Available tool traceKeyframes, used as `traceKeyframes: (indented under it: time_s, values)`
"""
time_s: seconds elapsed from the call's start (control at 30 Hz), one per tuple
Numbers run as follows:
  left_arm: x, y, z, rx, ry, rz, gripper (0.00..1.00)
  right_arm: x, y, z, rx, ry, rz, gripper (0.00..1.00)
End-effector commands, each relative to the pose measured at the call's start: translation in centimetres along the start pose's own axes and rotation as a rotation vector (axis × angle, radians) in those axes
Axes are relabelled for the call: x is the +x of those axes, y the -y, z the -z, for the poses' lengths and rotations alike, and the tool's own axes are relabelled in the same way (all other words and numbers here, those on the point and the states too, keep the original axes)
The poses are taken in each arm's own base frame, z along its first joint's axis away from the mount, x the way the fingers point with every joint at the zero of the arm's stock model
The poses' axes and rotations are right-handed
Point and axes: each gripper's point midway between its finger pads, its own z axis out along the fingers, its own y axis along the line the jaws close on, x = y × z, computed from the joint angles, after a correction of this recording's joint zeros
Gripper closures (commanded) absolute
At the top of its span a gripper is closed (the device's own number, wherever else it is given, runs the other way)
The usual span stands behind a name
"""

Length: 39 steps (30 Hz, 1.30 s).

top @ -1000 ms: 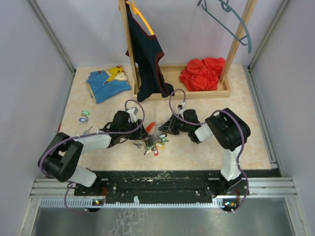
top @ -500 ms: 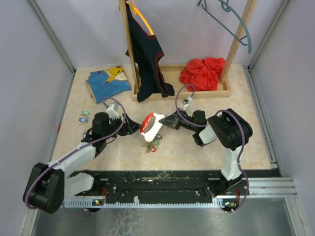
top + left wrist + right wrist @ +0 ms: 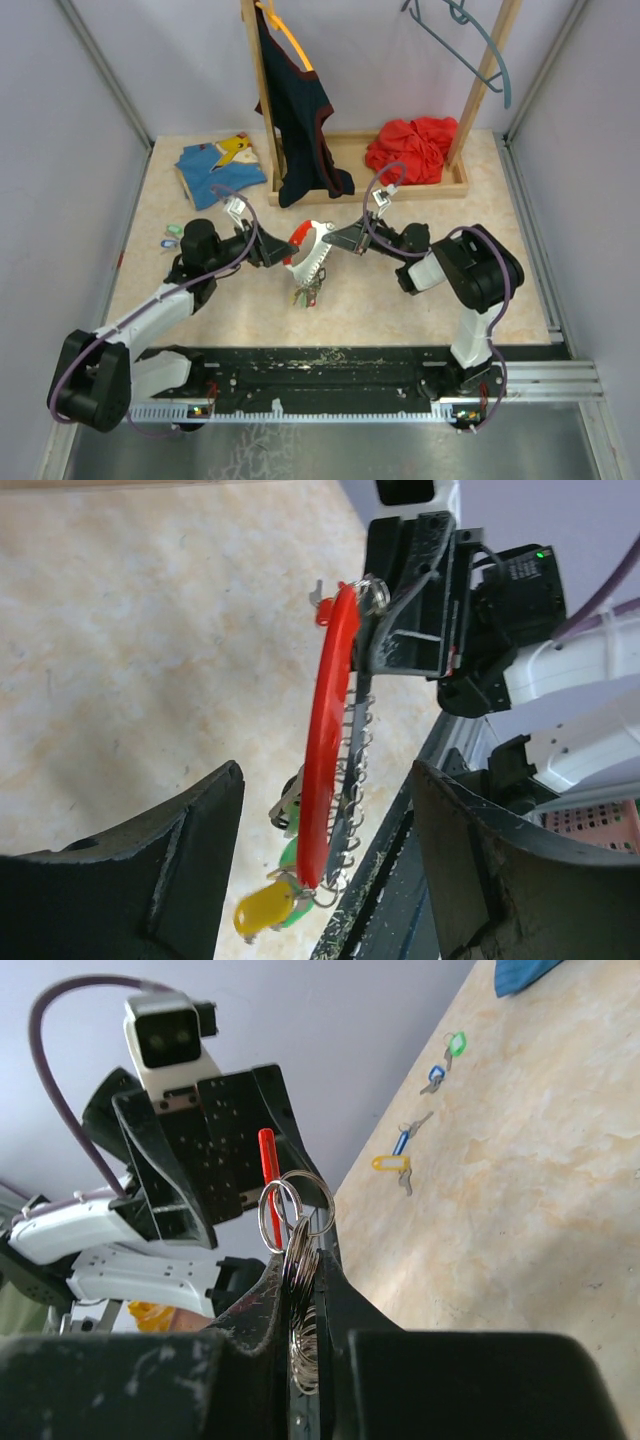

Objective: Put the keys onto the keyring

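While your right tool (image 3: 300, 1295) pinches the red plastic, silver-looped keyring (image 3: 326, 710), closing the spread left tool (image 3: 325, 772) off-centre could wrench it loose.

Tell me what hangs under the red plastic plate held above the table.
Tagged silver keys dangle below the red plastic plate: a yellow tag, a green tag. A red tag and a black tag also show.

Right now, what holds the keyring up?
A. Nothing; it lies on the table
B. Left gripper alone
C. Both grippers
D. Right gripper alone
D: the right gripper is shut on the keyring at its silver rings, while the left gripper stands open, not touching it.
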Motion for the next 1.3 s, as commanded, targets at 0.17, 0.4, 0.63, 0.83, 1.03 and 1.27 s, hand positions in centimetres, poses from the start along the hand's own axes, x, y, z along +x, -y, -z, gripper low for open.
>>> traceKeyframes:
  time_s: [0.17, 0.4, 0.63, 0.83, 1.03, 1.27]
  values:
    - [-1.3, 3.8, -0.9, 0.214, -0.073, -0.051, 0.31, -2.4, -6.9, -0.2, -0.225, 0.045, 0.244, 1.0]
    - [-1.1, 4.1, -1.7, 0.263, -0.111, -0.014, 0.37, -2.4, -7.4, -0.2, -0.238, 0.042, 0.271, 1.0]
    - [-1.0, 4.8, -2.0, 0.309, -0.139, -0.015, 0.6, -2.5, -7.7, -0.2, -0.246, 0.045, 0.3, 1.0]
    - [-1.4, 4.5, -1.9, 0.256, -0.157, -0.086, 0.9, -2.2, -7.9, 0.1, -0.246, 0.042, 0.339, 0.96]
    - [-2.4, 4.1, -1.5, 0.164, -0.162, -0.19, 1.0, -2.2, -7.6, 0.4, -0.197, 0.042, 0.414, 0.78]
    - [-4.3, 4.5, -0.7, 0.101, -0.139, -0.323, 1.0, -2.6, -6.4, 1.1, -0.051, 0.049, 0.528, 0.58]
